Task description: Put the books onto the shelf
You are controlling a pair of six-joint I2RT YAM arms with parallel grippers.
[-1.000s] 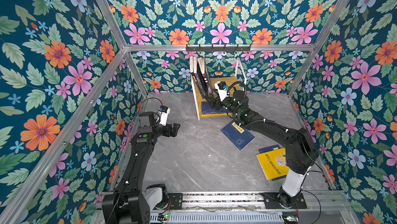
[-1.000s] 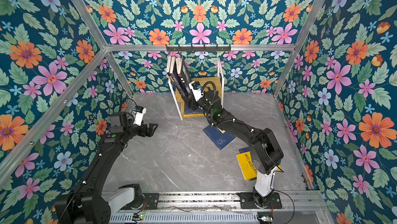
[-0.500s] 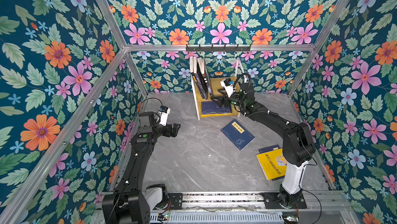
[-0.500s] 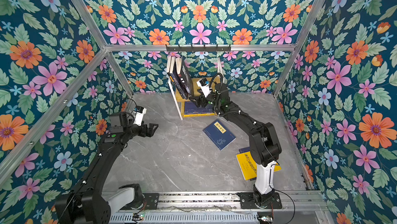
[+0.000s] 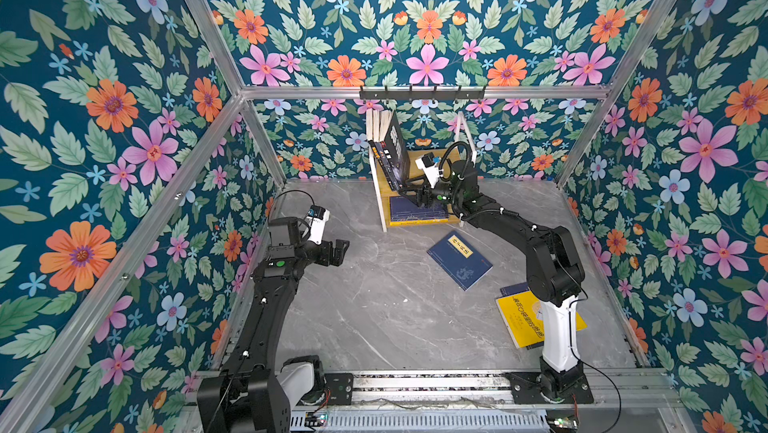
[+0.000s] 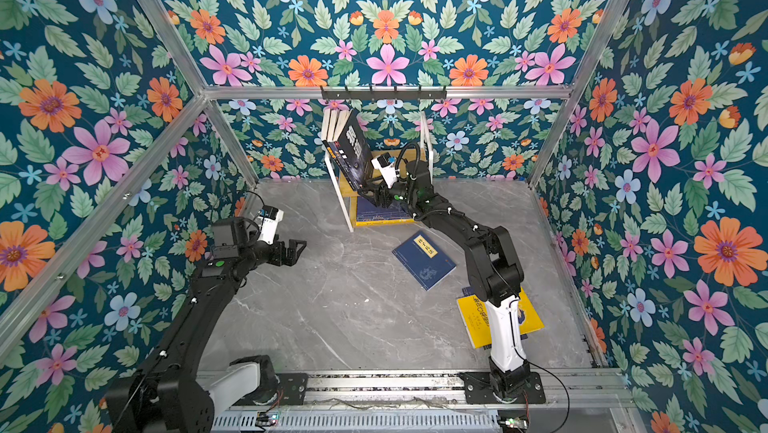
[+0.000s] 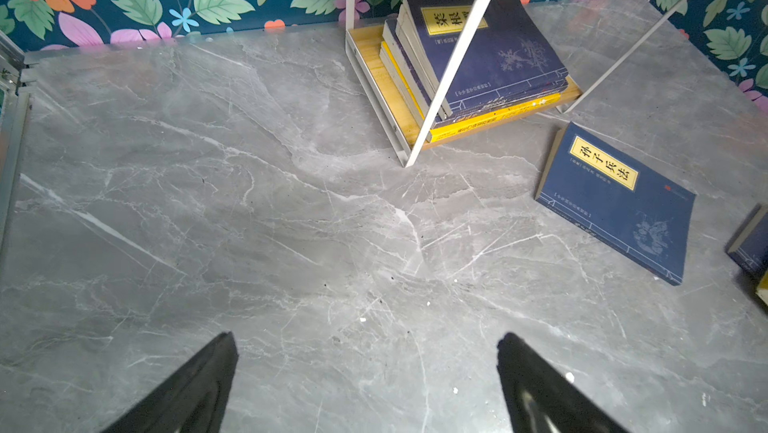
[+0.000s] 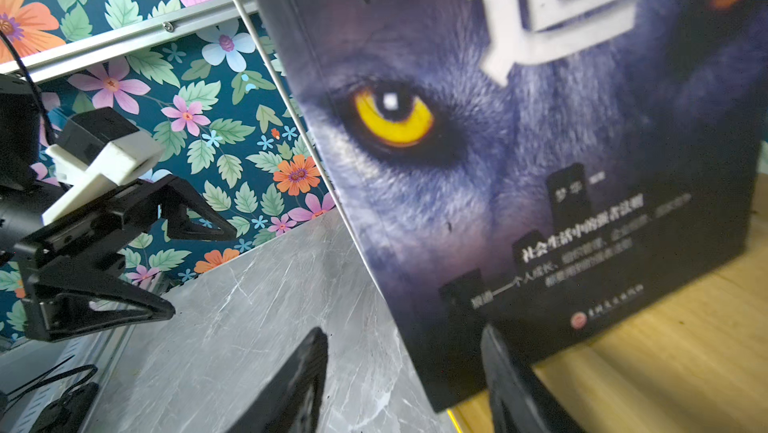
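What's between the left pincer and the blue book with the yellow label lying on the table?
Nothing: only bare grey tabletop lies between the left pincer and the blue book, as both top views show.

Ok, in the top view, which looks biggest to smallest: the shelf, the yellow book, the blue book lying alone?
Biggest: shelf.
Then yellow book and blue book, too alike to rank: the right arm hides some yellow.

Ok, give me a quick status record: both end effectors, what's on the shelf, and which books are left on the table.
left end effector: open, empty, over the table
right end effector: open, straddling lower corner of wolf book
shelf upper tier: upright books, wolf book leaning outermost
lower tier: flat stack of navy and yellow books
on table: navy book; yellow book partly covering second navy book
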